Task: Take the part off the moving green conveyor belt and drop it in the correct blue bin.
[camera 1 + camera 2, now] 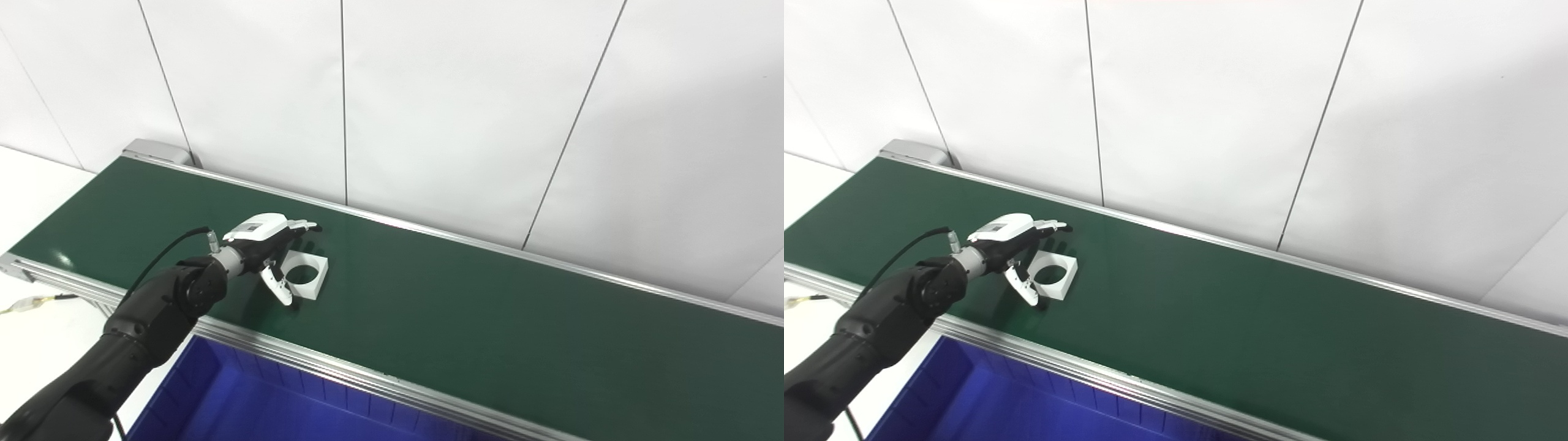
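A white square part (308, 275) with a round hole lies flat on the green conveyor belt (465, 306), left of the middle; it also shows in the right eye view (1056, 277). My left hand (269, 245) reaches over the belt from the left, open, with its fingers (303, 226) stretched above the part's far edge and its thumb (277, 288) down at the part's near-left side. It holds nothing. The right hand is out of sight.
A blue bin (257, 398) sits below the belt's near aluminium rail (343, 370), at the bottom left. White wall panels stand behind the belt. A cable (37, 301) lies on the white surface at far left.
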